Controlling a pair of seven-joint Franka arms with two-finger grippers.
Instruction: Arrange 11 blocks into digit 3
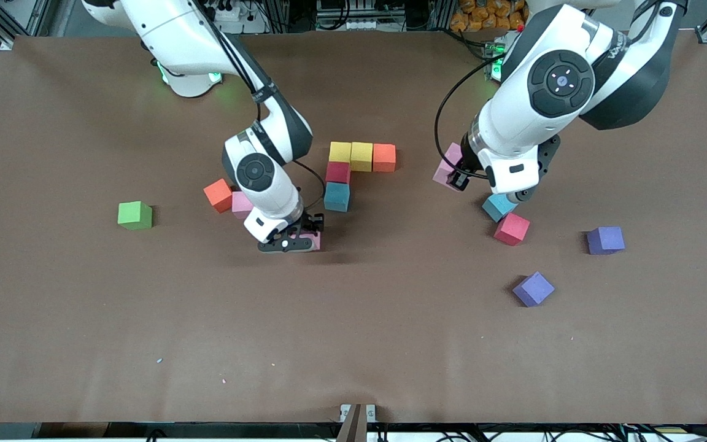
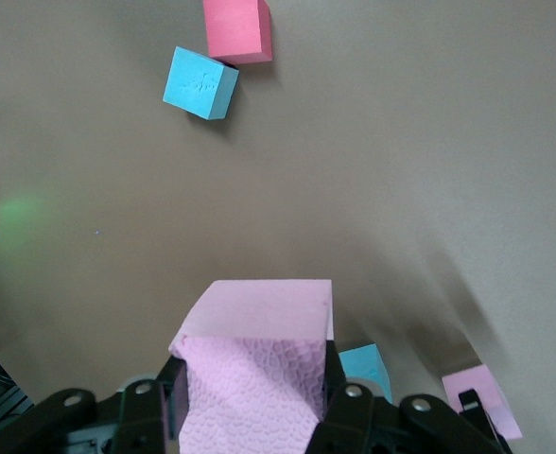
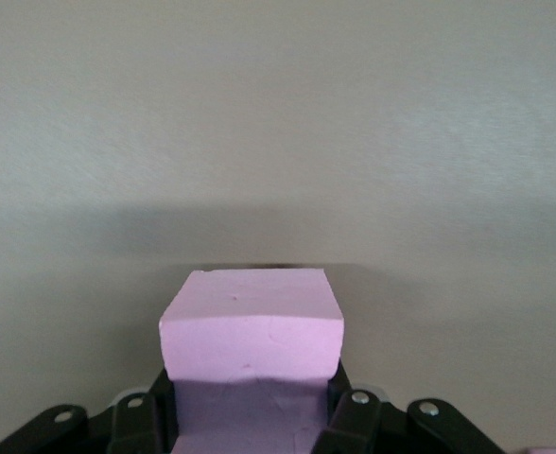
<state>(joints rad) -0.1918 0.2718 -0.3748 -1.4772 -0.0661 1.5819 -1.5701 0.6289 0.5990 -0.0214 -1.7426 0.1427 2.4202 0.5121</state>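
Starting at the right arm's end of the table point(image 1: 53, 319): green cube point(image 1: 135, 215), alone, well apart from the started figure point(image 1: 353, 166).

Next, closer to the started figure: orange-red cube point(image 1: 218, 195), with a loose pink cube point(image 1: 241, 204) touching it on the figure's side, half hidden by the right arm.

Now the right gripper point(image 1: 301, 236), down low just beside the started figure's teal end. Jaws clamped on a low pink cube point(image 1: 314, 241), seen squarely between the fingers point(image 3: 136, 416) in the right wrist view. Cannot tell whether that cube touches the tabletop.

On to the started figure itself, mid-table. One bar of three along the edge farthest from the front camera: end yellow cube point(image 1: 340, 151), middle yellow cube point(image 1: 361, 155), orange cube point(image 1: 384, 157), all touching. Dropping from the end yellow cube toward the front camera: dark red cube point(image 1: 337, 172), then teal cube point(image 1: 336, 196). Five in place.

Across toward the left arm's end from the started figure: left gripper point(image 1: 459, 178), up in the air over bare table. Jaws squeezed tight on a lifted pink cube point(image 1: 448, 161), tilted in the grip.

Past that, farther from the started figure: light blue cube point(image 1: 499, 206) and red cube point(image 1: 512, 229), corners touching, the red nearer the front camera.

Lastly two purples, farthest out from the started figure: near purple cube point(image 1: 533, 288) closest to the front camera, other purple cube point(image 1: 605, 240) nearer the left arm's end, the two well apart.
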